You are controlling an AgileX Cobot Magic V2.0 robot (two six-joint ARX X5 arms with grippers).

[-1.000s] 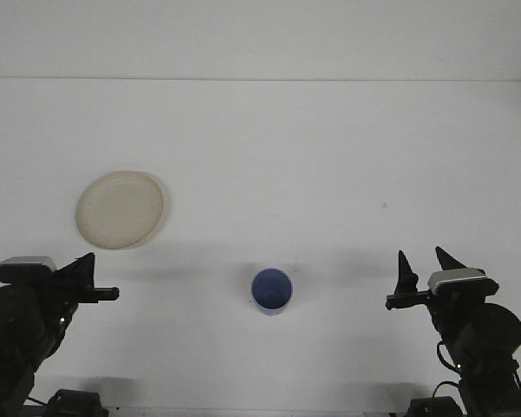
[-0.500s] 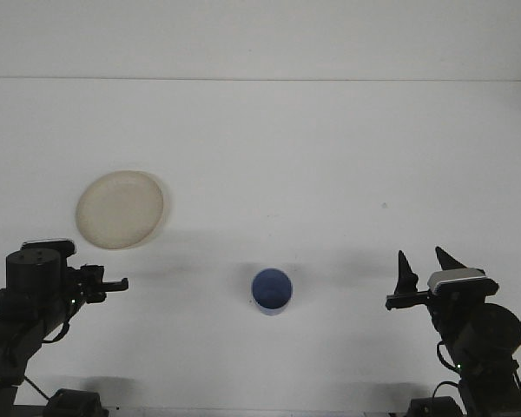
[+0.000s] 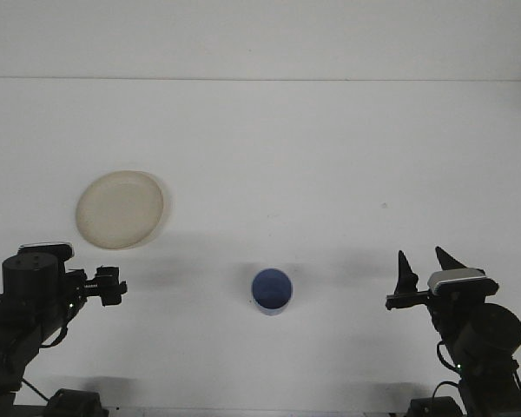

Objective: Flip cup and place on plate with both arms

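Near the right edge, right gripper (image 3: 423, 268) fingers spread wide, empty. Left gripper (image 3: 111, 285) fingers: spacing indeterminate, holding nothing. Blue cup (image 3: 271, 291) untouched on worktop (image 3: 313, 165); plate (image 3: 121, 209) apart.

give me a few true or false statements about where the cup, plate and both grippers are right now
1. The blue cup stands on the plate. False: it stands on the white table, apart from the plate, nearer the robot and to the plate's right.
2. The plate is bare. True.
3. The right gripper holds the cup. False: it is open and well to the cup's right, touching nothing.
4. The left gripper is on the cup's left, below the plate in the picture. True.
5. The cup lies between the two grippers. True.
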